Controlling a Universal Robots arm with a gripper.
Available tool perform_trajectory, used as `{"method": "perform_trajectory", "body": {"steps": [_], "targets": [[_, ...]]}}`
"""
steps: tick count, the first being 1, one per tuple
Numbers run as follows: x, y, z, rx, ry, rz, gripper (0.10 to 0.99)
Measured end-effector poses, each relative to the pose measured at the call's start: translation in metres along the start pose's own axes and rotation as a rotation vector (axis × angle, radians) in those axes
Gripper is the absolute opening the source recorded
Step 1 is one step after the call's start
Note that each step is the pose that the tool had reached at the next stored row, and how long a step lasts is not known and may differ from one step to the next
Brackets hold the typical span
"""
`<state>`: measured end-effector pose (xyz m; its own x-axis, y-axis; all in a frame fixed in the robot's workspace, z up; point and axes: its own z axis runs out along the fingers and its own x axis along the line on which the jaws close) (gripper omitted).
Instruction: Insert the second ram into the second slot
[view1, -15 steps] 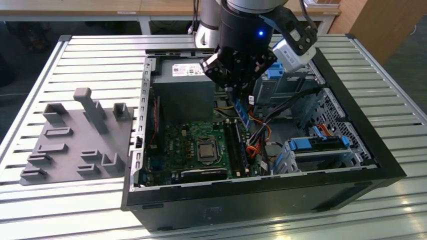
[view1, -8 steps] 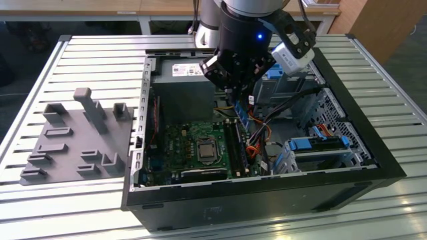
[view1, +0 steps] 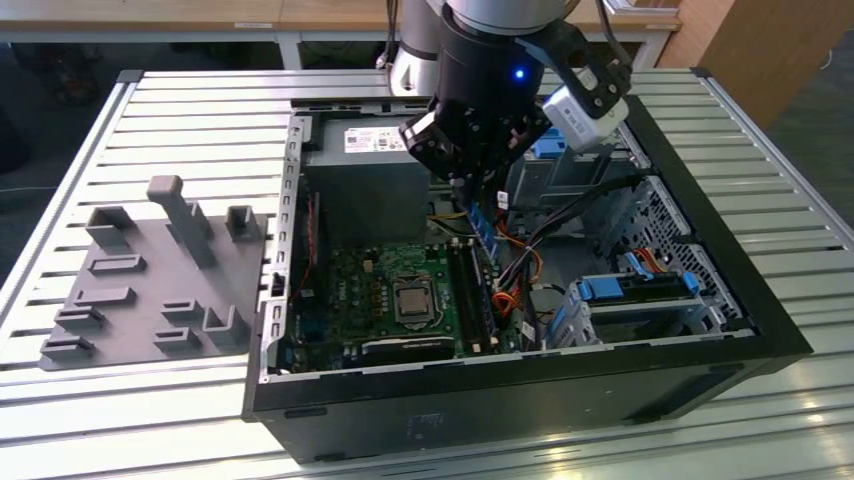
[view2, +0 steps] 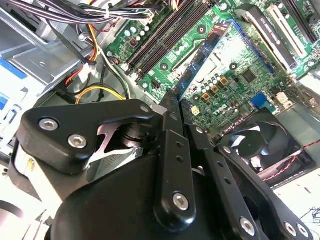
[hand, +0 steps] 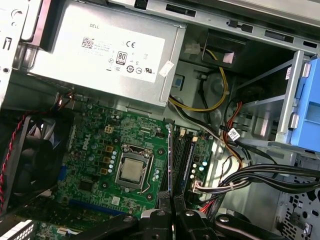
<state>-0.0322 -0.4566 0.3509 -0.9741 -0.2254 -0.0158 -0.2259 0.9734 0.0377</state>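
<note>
Second wrist view: fingers (view2: 170, 135) clamped on second ram (view2: 206, 54), lower edge near slots (view2: 167, 35).

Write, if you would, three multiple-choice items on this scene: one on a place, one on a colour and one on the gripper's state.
1. Where does the grey fixture lie, relative to the computer case?
A. inside it
B. on the table, at the exterior view's left of it
C. on top of it

2. What colour is the motherboard?
A. red
B. green
C. white

3. What is the state of the gripper?
A. open and empty
B. shut on a cable
C. shut on the second ram

Answers:
1 B: it rests on the slatted table beside the case.
2 B: the board shows green in both wrist views.
3 C: its jaws close on the strip's end, above the motherboard.
</note>
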Motion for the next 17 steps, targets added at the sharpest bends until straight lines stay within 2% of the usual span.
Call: {"method": "perform_trajectory", "body": {"steps": [8,17], "targets": [[0.0000,-0.0001,0.0015,0.001,-0.0010,0.027,0.137],[0.0001,-0.0002,0.0039,0.004,-0.0056,0.158,0.137]]}}
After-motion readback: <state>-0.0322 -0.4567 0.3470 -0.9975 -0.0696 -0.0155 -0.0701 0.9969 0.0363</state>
